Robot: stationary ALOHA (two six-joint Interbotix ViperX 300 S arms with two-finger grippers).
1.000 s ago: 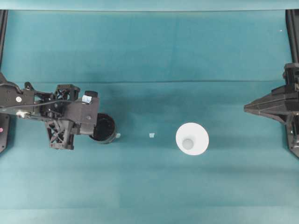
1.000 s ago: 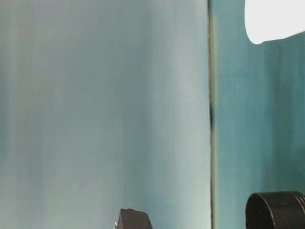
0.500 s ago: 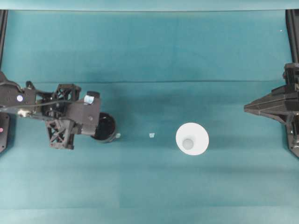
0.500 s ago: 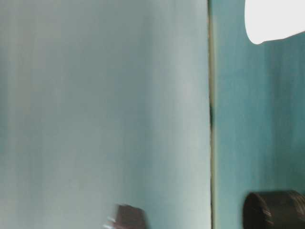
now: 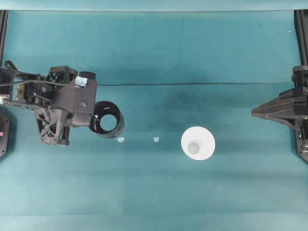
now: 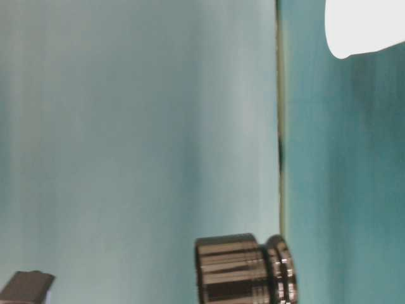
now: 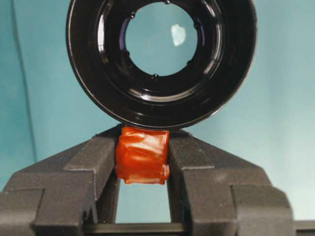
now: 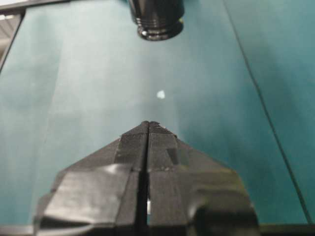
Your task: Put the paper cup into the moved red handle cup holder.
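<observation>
The red handle cup holder [image 5: 119, 127] is a glossy black ring hanging in the air at the left, clear of the cloth in the table-level view [image 6: 243, 269]. My left gripper [image 5: 89, 122] is shut on its red tab handle [image 7: 142, 156], with the ring [image 7: 98, 83] just beyond the fingers [image 7: 194, 155]. The white paper cup [image 5: 198, 143] stands alone on the teal cloth right of centre and also appears in the table-level view [image 6: 364, 25]. Far to the right, my right gripper [image 5: 253, 111] is shut on nothing [image 8: 147, 125], pointing towards the holder [image 8: 156, 17].
Two small white scraps [image 5: 120, 140] [image 5: 156, 139] lie on the teal cloth [image 5: 154, 192] between holder and cup. Black frame posts [image 5: 301, 33] stand at the table's back corners.
My left gripper has lifted the holder off the cloth and carried it slightly back and left. The cup and the right arm have stayed put.
</observation>
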